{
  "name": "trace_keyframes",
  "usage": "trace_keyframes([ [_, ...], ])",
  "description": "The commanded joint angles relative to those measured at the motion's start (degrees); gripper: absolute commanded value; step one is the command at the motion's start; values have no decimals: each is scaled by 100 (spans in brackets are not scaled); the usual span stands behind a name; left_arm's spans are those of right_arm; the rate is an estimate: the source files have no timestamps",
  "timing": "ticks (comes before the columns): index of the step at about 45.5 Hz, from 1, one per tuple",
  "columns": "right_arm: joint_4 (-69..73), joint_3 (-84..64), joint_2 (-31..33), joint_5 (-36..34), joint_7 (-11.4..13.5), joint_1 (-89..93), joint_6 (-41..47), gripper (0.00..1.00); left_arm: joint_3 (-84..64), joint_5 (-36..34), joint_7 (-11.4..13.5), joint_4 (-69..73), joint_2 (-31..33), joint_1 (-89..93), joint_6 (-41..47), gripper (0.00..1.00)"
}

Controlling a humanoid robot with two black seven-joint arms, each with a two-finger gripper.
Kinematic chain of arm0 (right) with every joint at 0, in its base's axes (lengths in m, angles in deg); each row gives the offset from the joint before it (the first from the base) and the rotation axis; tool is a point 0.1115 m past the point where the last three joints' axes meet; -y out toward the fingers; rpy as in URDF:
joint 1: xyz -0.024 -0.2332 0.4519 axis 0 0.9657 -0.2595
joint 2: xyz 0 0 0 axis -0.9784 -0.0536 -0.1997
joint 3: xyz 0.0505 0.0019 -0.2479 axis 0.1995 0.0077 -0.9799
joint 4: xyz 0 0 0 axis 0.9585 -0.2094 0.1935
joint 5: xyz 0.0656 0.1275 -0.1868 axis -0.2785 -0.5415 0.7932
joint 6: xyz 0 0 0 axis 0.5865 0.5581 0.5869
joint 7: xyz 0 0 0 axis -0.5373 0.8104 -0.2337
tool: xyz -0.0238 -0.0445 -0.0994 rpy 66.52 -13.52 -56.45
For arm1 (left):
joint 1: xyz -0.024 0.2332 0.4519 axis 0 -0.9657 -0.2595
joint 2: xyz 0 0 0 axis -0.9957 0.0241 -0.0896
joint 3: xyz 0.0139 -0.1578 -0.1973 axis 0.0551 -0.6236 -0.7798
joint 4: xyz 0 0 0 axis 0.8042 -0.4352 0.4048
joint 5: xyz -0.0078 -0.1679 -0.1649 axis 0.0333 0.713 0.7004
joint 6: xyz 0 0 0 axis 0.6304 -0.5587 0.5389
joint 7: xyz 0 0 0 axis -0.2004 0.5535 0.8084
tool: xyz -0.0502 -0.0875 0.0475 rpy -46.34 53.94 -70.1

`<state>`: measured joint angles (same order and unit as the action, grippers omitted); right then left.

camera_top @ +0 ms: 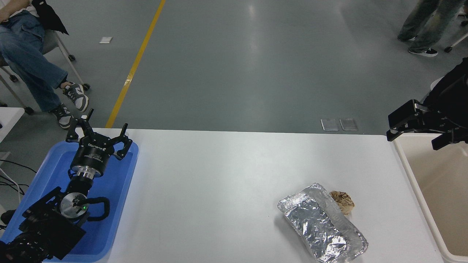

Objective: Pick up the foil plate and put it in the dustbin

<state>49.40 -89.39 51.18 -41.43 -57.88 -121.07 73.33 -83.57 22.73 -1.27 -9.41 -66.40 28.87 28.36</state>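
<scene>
Hovering spread and empty, the right tool hangs above the dustbin rim.

Only lettering you'll spot is on the left gripper, parked over the blue tray: there's a white brand word printed on its black round body, but it sits upside down from the head view and honestly you can't make out the letters for sure, with some tinier white lines under it that are way too small. Nothing else carries readable print.
</scene>
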Motion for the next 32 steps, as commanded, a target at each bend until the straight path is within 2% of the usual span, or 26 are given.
trace_keyframes([
  [1,-14,118,12,8,0,160,0,100,0,0,2,1,0,0,1,100],
  [32,-269,250,-24,8,0,450,0,100,0,0,2,1,0,0,1,100],
])
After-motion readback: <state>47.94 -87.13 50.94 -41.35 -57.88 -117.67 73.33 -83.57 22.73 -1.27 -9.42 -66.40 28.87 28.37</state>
